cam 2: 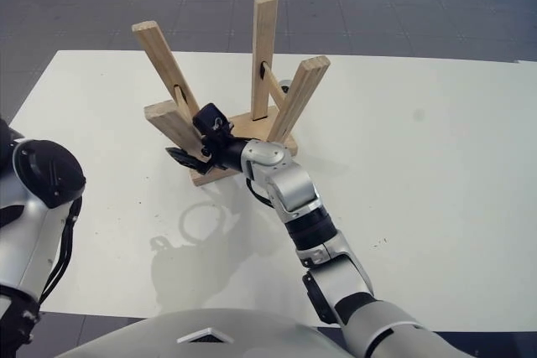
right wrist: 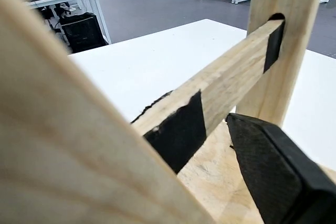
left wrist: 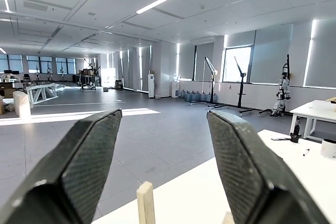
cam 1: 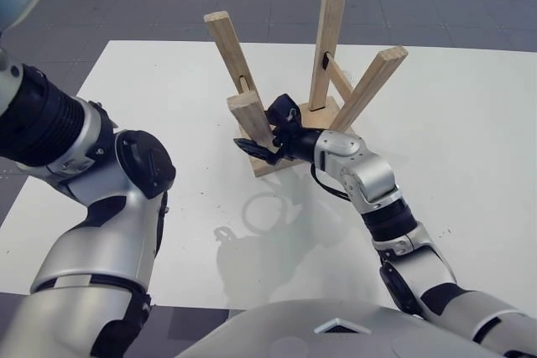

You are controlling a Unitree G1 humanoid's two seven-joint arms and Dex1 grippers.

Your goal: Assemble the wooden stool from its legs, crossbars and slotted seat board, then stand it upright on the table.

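The wooden stool lies upside down on the white table (cam 1: 470, 123), its seat board (cam 1: 323, 115) flat and several legs pointing up. A crossbar (cam 1: 340, 80) joins the back right leg (cam 1: 329, 39) to the right leg (cam 1: 373, 81). My right gripper (cam 1: 256, 151) is low at the seat board's front edge, beside the short front left leg (cam 1: 252, 119), open. In the right wrist view one finger (right wrist: 268, 171) sits under the taped crossbar (right wrist: 226, 82), apart from the near leg (right wrist: 63, 129). My left gripper (left wrist: 164, 121) is held up at the left, open and holding nothing, with a leg tip (left wrist: 146, 203) below it.
Bare table top stretches to the right and front of the stool. Beyond the table's far edge (cam 1: 252, 43) is grey floor. My left arm (cam 1: 101, 182) rises over the table's left front corner.
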